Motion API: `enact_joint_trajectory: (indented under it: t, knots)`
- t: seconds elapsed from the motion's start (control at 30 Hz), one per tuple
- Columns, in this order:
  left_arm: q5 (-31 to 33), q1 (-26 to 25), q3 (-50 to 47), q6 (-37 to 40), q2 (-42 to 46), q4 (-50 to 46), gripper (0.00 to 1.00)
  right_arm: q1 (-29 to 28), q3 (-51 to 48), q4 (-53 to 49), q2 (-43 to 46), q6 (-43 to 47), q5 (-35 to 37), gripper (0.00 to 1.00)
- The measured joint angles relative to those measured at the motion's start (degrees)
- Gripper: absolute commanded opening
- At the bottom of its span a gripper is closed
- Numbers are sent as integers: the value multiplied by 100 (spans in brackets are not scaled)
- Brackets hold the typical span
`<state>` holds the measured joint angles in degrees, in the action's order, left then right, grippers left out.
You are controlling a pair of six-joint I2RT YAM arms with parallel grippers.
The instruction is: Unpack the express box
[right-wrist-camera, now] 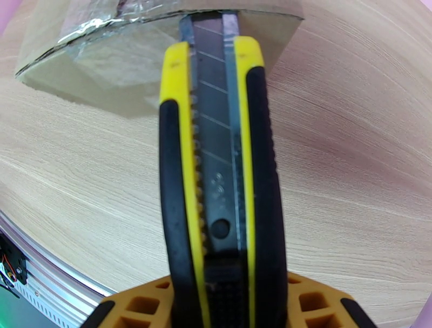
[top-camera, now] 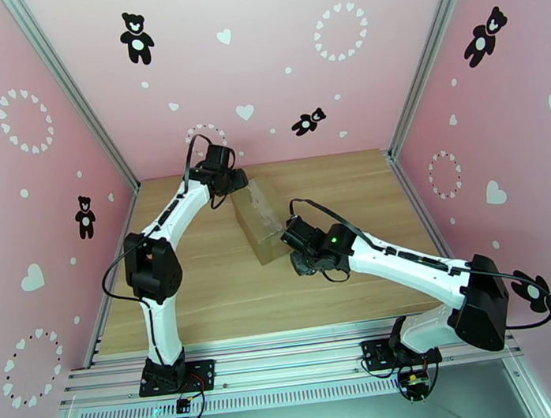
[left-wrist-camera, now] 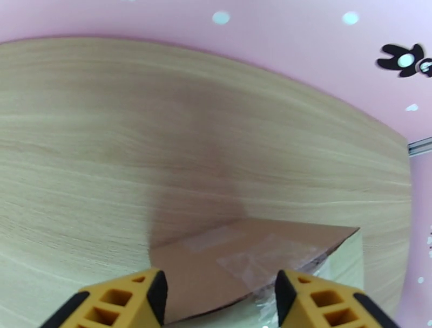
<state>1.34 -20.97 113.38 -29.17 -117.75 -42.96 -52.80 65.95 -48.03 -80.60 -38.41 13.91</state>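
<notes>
Express box [top-camera: 259, 222] sits slantwise in the middle of the bench [top-camera: 206, 293], between the two arms. Its flaps are down and clear tape [right-wrist-camera: 92, 24] shines over its seam, so nothing inside can be seen from where I stand. The job looks to be at the cutting step. The right gripper [top-camera: 293, 242] has its fingers [right-wrist-camera: 324, 308] pinched on the handle of a yellow and black utility knife [right-wrist-camera: 218, 178]. The bared blade [right-wrist-camera: 212, 81] runs up to the top edge of the box's near end, its tip lost against the cardboard. At the far end the left gripper [left-wrist-camera: 218, 288] hangs low over the box, fingers spread with the taped top showing between them; whether they press on the cardboard I cannot tell. I'd judge that next the blade has to be drawn along the taped seam, kept shallow so the contents aren't scored, while the express box is kept from sliding. No flap is lifted yet.
</notes>
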Motion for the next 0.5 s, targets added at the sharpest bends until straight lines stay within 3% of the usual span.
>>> enact_joint_trajectory:
  t: [0.37,0.5]
  knots:
    - [107,140,-114,0,632,-343,60,-2,-57,168,20,9,28,0]
    - [122,138,-658,-55,944,-262,60,0,-57,168,20,37,42,0]
